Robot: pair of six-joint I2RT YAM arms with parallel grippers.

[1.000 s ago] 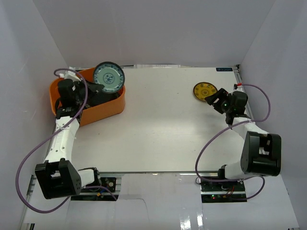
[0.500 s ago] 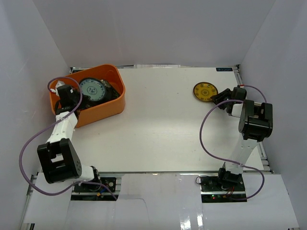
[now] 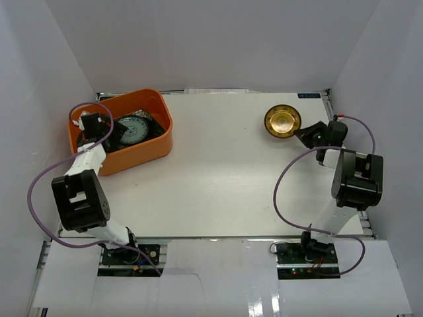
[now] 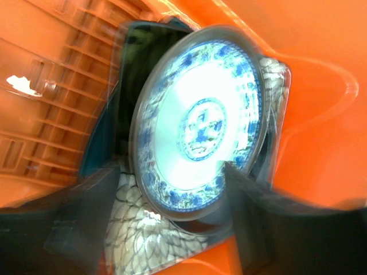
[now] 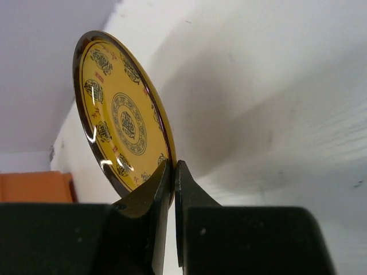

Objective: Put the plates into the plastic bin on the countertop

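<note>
The countertop (image 3: 218, 178) is flat matt white, and I judge the long carry across it to be the main hazard, since the last plate is far right and the bin (image 3: 142, 152) sits far left, well apart. The bin is orange moulded plastic with rounded corners, a rolled rim and a ribbed, slotted floor. It is already crowded, so a plate dropped in could chip glaze or ride up the wall.

The blue plate (image 4: 200, 123) is round and glossy, with a patterned rim and centre. It lies tilted on a black floral dish (image 4: 143, 229) inside the bin, and a nudge could make it slide.

The yellow plate (image 5: 117, 114) is small, round, shiny and dark-edged. It is held roughly flat above the far-right countertop, pinched at its rim only. Slick glaze and so thin a bite mean I could see it pivot or slip out on a fast swing.

My left gripper (image 4: 172, 172) hangs over the bin with its fingers spread wide, holding nothing. My right gripper (image 5: 174, 172) is closed tight on the yellow plate's rim
</note>
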